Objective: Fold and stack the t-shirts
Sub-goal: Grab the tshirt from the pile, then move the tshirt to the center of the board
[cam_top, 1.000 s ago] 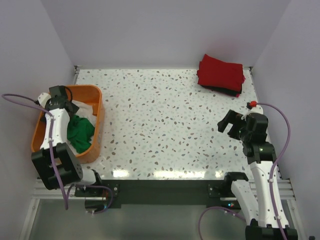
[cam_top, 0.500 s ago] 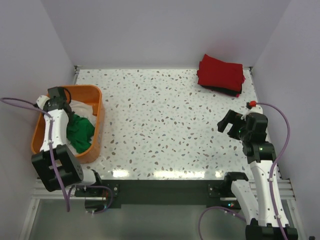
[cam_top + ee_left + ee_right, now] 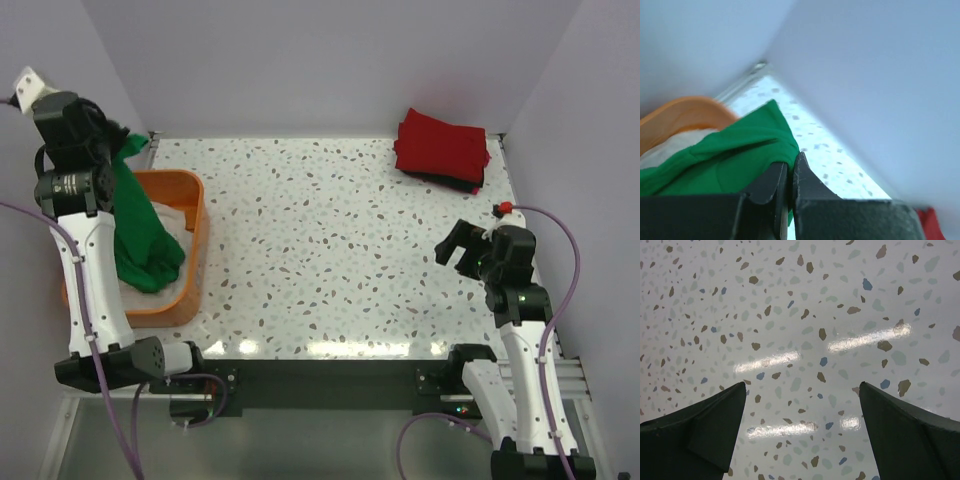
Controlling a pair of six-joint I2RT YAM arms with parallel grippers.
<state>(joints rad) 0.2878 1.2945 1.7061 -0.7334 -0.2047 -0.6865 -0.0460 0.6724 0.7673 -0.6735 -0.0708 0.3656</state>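
speckled surface point(image 3: 330, 250) lies bare under the right tool point(image 3: 802, 390), its jaws wide apart and holding nothing, while at the left the left tool point(image 3: 791, 167) is pinched together on a fold of the green t-shirt point(image 3: 140, 235), which hangs limp with its lower end bunched in the orange basket point(image 3: 198, 240) on the off-white t-shirt point(image 3: 172, 214). this cloth looks light, soft and floppy, so it will likely sag and twist from one pinch and is better taken at two points along the shoulders or hem; in the far right corner the red t-shirt point(image 3: 440, 142) lies folded on the black t-shirt point(image 3: 465, 185).
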